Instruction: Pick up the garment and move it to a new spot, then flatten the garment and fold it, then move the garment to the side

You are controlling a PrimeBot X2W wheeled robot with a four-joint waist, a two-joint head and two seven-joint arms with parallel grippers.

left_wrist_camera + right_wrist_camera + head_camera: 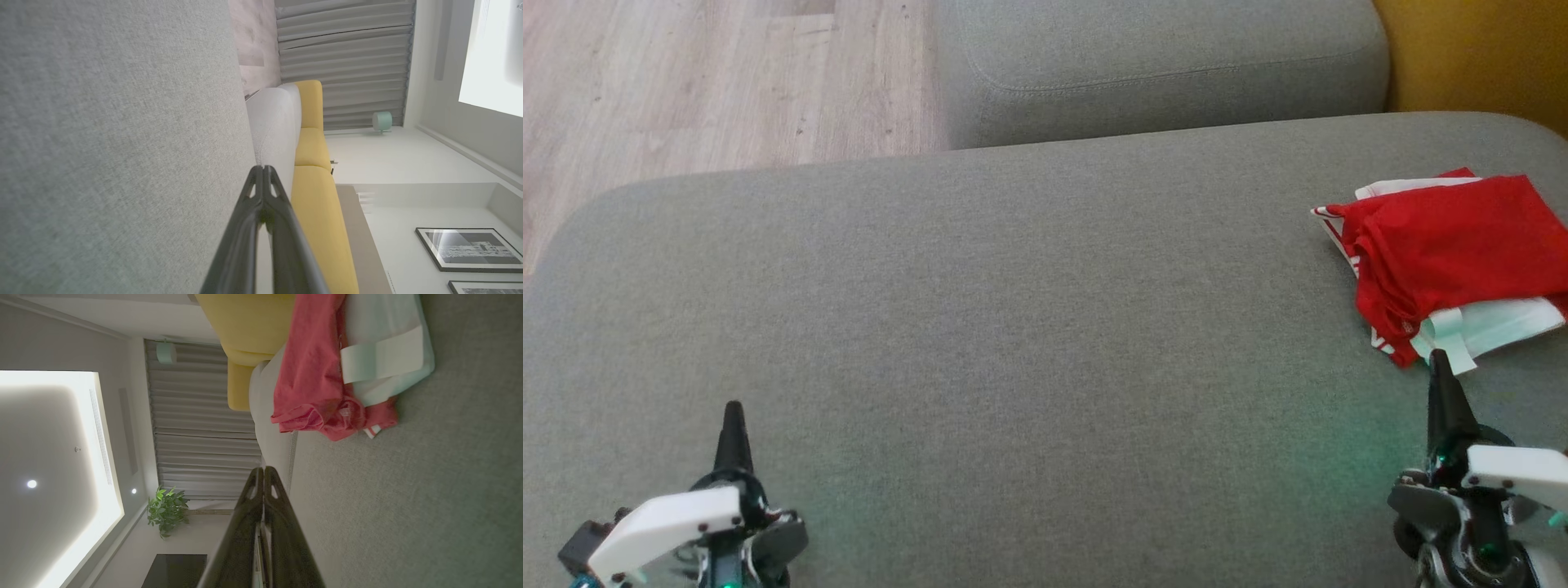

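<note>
- Nearest the head camera, the left gripper [733, 407] [263, 167] and right gripper [1437, 354] [264, 468] are sitting at the lower corners, each with its two dark fingers pressed together into one point and pinching nothing.
- Spreading across most of the head view, a grey seat [1013, 327] [102, 143] [408, 506] is carrying the garment and lying under both grippers.
- Behind it, a second grey cushion [1160, 65] is butting against the seat's far edge.
- Pale wood floor [686, 82] is showing at the far left.
- Yellow upholstery [1478, 57] [314, 204] [245, 326] is rising at the far right corner.
- Grey curtains [343, 61] [196, 428] are hanging in the background of both wrist views.
- On the seat's right edge, the garment [1445, 245] [310, 375] is lying as a folded red bundle with white parts sticking out at its near and far sides.
- From the head, the right gripper's tip is meeting the garment's near white strip; from the right wrist, bare seat is showing between tip and cloth, so contact cannot be told.
- Well apart from the garment, the left gripper is pointing over bare seat.
- Beyond the right gripper, a plant [165, 510] is standing by the curtains.
</note>
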